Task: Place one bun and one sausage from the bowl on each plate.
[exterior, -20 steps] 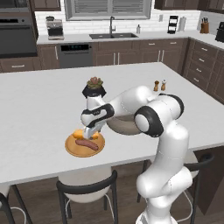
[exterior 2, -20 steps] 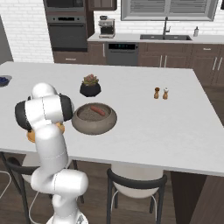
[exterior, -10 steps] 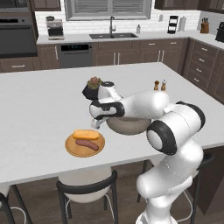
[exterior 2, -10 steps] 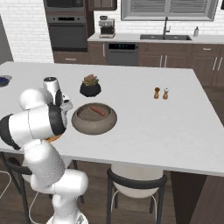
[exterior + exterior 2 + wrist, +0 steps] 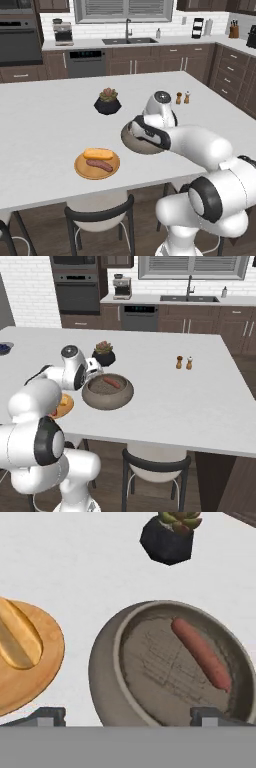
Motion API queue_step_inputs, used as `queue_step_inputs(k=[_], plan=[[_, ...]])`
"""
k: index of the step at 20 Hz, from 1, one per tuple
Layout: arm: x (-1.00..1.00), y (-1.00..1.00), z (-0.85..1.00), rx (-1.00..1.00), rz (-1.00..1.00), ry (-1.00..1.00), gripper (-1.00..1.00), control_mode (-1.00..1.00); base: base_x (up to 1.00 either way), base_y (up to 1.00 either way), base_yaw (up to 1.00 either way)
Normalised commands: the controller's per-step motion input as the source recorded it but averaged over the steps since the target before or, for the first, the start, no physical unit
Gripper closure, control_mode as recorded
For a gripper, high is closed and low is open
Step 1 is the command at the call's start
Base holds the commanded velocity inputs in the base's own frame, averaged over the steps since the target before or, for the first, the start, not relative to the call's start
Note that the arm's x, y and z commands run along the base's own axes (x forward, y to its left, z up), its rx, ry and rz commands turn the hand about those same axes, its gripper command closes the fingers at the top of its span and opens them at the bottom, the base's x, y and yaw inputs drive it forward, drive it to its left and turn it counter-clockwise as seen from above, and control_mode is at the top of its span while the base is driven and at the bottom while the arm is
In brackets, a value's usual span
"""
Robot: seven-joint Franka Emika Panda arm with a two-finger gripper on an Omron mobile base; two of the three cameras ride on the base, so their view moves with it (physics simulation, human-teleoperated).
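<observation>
The orange-brown wooden plate (image 5: 80,169) holds one bun (image 5: 98,153) and one sausage (image 5: 100,165) side by side. To its right stands the grey-brown bowl (image 5: 108,398) with a single sausage (image 5: 112,382) lying in it. My gripper (image 5: 129,714) hovers over the bowl's near-left rim, open, with nothing between its fingertips (image 5: 47,714). In the hand view the bowl (image 5: 105,662) and its sausage (image 5: 201,653) sit straight ahead, with the plate (image 5: 35,682) and bun (image 5: 17,639) off to the left. In the left base view my arm covers most of the bowl (image 5: 129,140).
A dark pot with a succulent (image 5: 107,101) stands just beyond the bowl. Salt and pepper shakers (image 5: 184,362) sit further right on the white island counter. A small bowl of blue berries (image 5: 4,348) is at the far left edge. Stools stand below the counter's front edge.
My gripper has lifted off the wooden plate and swung right to above the bowl, its jaws open. The bun and sausage stay on the plate.
</observation>
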Motion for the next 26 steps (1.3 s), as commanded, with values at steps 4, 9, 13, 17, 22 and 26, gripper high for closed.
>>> queue_step_inputs(k=[4, 9, 13, 17, 22, 26], plan=[[0.56, -0.9, 0.27, 0.0, -0.3, 0.18, -1.0, -1.0, 0.0, 0.0, 0.0], [0.59, -0.13, 0.19, 0.0, -0.1, 0.37, -1.0, -1.0, 0.0, 0.0, 0.0], [0.16, -0.06, -0.02, 0.0, 0.02, 0.0, -1.0, -1.0, 0.0, 0.0, 0.0], [0.32, -0.08, -0.39, -0.01, 0.06, 0.0, -1.0, -1.0, 0.0, 0.0, 0.0], [0.25, -0.06, -0.59, -0.02, 0.06, 0.0, -1.0, -1.0, 0.0, 0.0, 0.0], [0.31, -0.04, -0.32, 0.0, 0.02, 0.0, -1.0, -1.0, 0.0, 0.0, 0.0]])
